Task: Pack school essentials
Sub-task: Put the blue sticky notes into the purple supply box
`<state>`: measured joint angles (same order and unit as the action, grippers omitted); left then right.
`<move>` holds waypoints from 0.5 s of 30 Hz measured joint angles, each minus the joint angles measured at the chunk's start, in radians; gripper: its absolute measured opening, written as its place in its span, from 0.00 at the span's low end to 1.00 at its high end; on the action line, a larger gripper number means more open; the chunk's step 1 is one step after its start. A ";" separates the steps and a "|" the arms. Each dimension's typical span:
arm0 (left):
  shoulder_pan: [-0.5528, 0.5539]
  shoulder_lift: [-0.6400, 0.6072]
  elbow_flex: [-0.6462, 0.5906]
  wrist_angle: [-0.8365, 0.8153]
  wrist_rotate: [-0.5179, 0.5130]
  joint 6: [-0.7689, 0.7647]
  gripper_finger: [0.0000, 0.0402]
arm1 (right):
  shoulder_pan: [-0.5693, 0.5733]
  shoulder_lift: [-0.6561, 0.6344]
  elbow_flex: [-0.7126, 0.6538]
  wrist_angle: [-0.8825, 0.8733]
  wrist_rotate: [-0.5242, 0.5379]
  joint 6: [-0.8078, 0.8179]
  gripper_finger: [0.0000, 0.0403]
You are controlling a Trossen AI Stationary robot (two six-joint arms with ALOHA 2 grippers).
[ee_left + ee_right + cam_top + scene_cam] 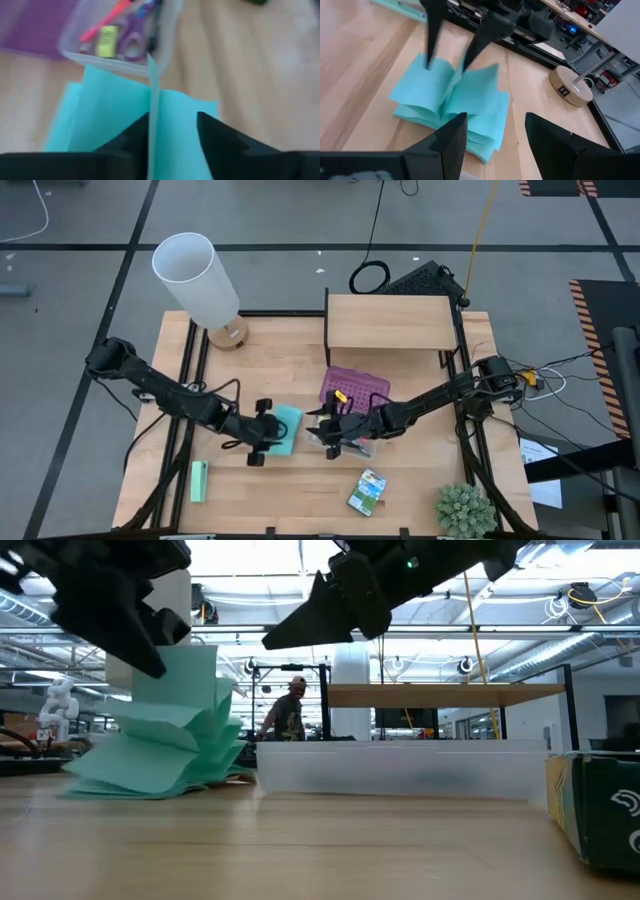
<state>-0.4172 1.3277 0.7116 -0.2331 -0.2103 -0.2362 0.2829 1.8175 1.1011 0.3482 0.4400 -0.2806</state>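
Two grippers are seen near the middle of the high view. The left gripper (266,436) is placed at centre-left, over a mint-green pad of paper (286,428) whose sheets are fanned open; in the left wrist view one upright sheet (152,100) stands loose between the open dark fingers (216,135), and in the low view the pad (170,740) is shown lifted into a fan at the left of the frame. The right gripper (325,432) is held just right of that pad, with its fingers (451,134) spread apart, as shown in the right wrist view.

Just right of the right gripper a clear case (362,442) lies beside its purple lid (354,389). Inside the case, at the upper left of the left wrist view, purple-handled scissors (132,44), a red pencil (105,21) and a yellow piece (106,41) are seen. A green-yellow crayon box (367,491) lies toward the lower centre-right, well apart from both grippers.
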 joint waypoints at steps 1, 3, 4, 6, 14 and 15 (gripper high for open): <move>0.003 0.000 0.000 0.004 0.036 -0.019 0.41 | 0.000 0.000 0.000 -0.003 0.000 0.000 0.49; 0.004 -0.001 0.000 0.002 0.112 -0.050 0.48 | 0.000 0.000 0.000 -0.012 0.000 0.004 0.49; 0.002 -0.001 0.001 -0.006 0.143 -0.066 0.50 | 0.000 0.000 0.000 -0.020 0.000 0.007 0.49; -0.003 -0.001 0.001 -0.023 0.176 -0.104 0.54 | 0.000 0.000 0.000 -0.034 0.000 0.007 0.49; -0.041 -0.116 0.040 -0.095 0.151 -0.152 0.59 | 0.000 0.000 0.000 -0.040 -0.056 0.017 0.49; -0.050 -0.138 0.049 -0.103 0.140 -0.152 0.59 | 0.000 0.000 0.000 -0.040 -0.079 0.028 0.49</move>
<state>-0.4673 1.1899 0.7607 -0.3359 -0.0707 -0.3882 0.2829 1.8175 1.1011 0.3081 0.3610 -0.2529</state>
